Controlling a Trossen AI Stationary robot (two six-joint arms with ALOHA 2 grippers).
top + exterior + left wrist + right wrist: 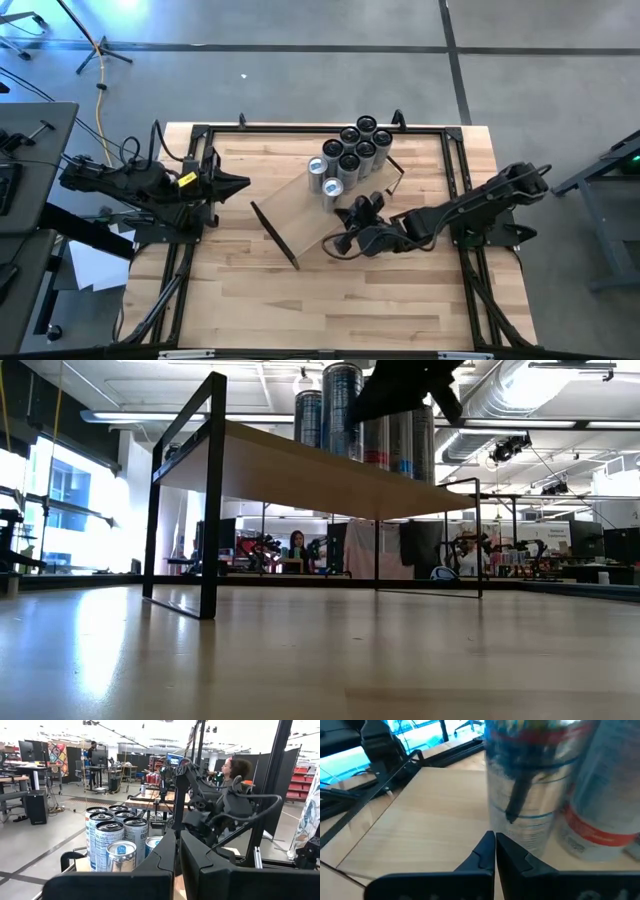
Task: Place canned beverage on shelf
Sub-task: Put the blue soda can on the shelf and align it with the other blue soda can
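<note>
The shelf (295, 220) stands slantwise on the table on its black end brackets (212, 490). Several tall beverage cans (352, 150) stand upright in a cluster on its far right part (340, 405). My right gripper (351, 207) is shut and tips slightly down over the board (420, 820). Its tips (495, 839) are close before the nearest silver can (530, 795). My left gripper (243, 183) is shut and held level above the table's left side. It faces the cans (112, 845) from a distance. My right gripper points its shut fingertips (485, 847) at the lower side of the nearest can (520, 837), slanting from the table's near right. The can stands upright on the shelf. I cannot tell whether the tips touch it.
Black frame rails (460, 200) run along the table's edges. The shelf's near left half (285, 230) shows bare board. The space under the shelf (300, 550) is open. A person (235, 770) sits in the room beyond the table.
</note>
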